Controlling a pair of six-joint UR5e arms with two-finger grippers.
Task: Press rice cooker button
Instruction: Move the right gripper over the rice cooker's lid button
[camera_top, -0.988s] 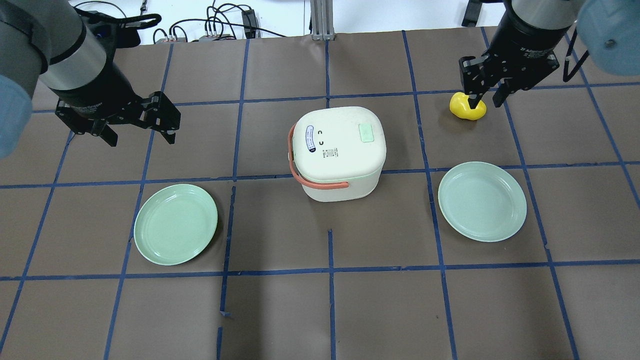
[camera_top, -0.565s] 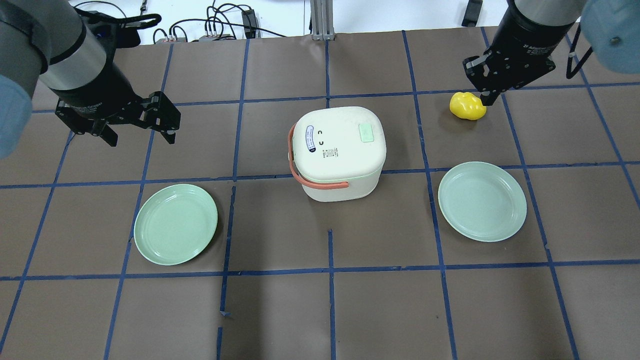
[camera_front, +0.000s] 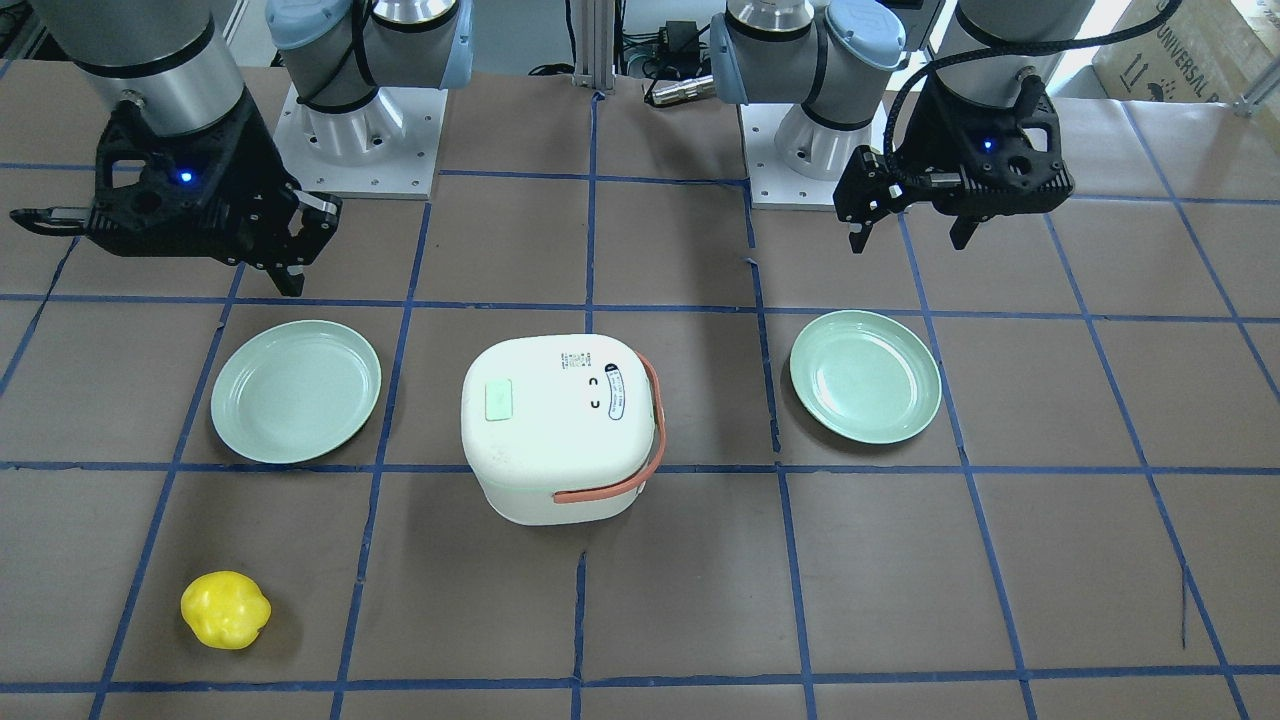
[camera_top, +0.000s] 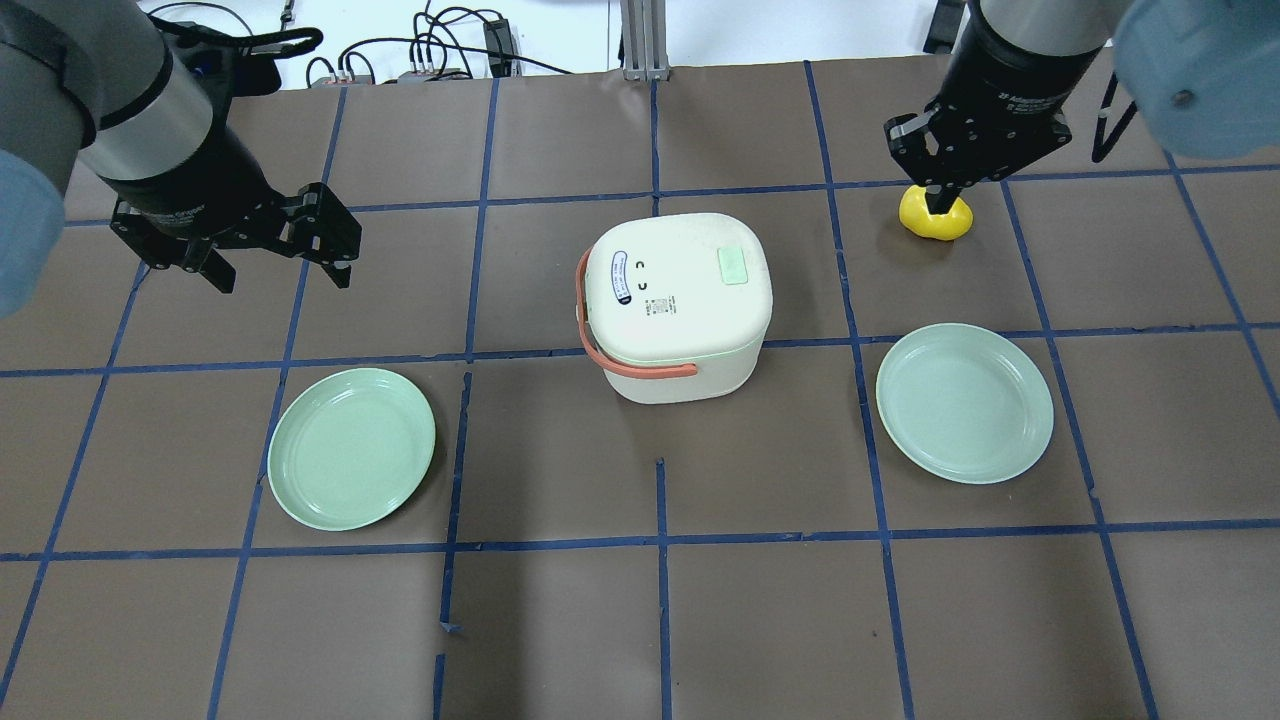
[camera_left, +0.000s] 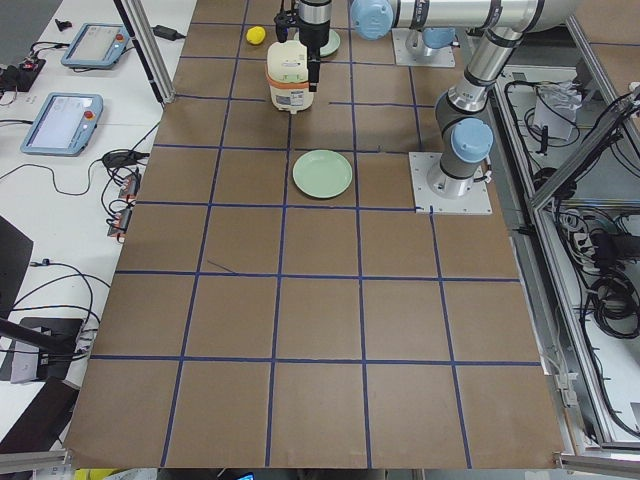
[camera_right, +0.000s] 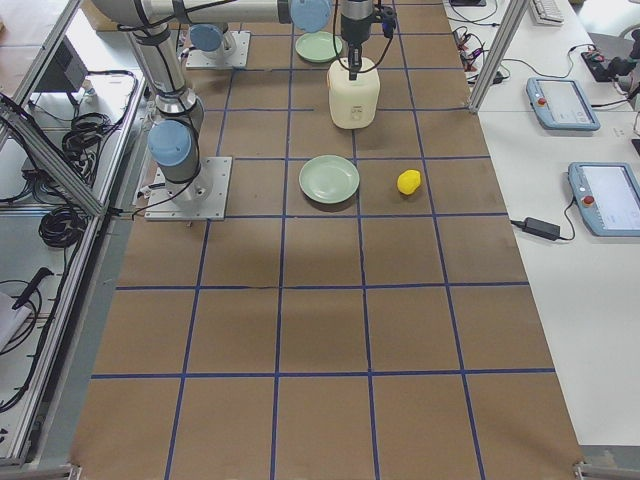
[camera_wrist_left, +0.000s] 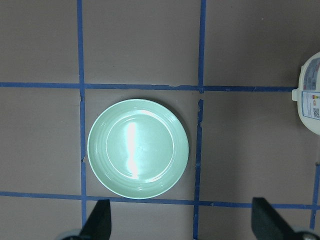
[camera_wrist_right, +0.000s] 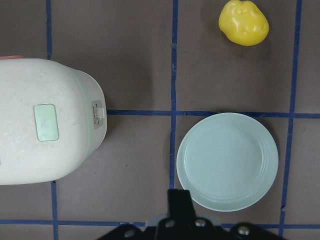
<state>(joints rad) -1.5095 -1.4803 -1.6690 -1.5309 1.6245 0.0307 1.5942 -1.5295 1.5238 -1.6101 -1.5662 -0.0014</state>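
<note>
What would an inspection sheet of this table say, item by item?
Surface: brown table with a blue tape grid, tidy.
Job's things: rice cooker at the middle, upright, lid shut, orange handle folded down.
Clutter: two green plates, one on the robot's left, one on its right, both empty; yellow lump beyond the right one.
Grippers: left pincer open, right pincer shut; both empty, hanging above the table, away from the cooker.
Cables: black leads past the far edge; none on the surface.
Surroundings: tablet screens on a side bench; no people seen.
</note>
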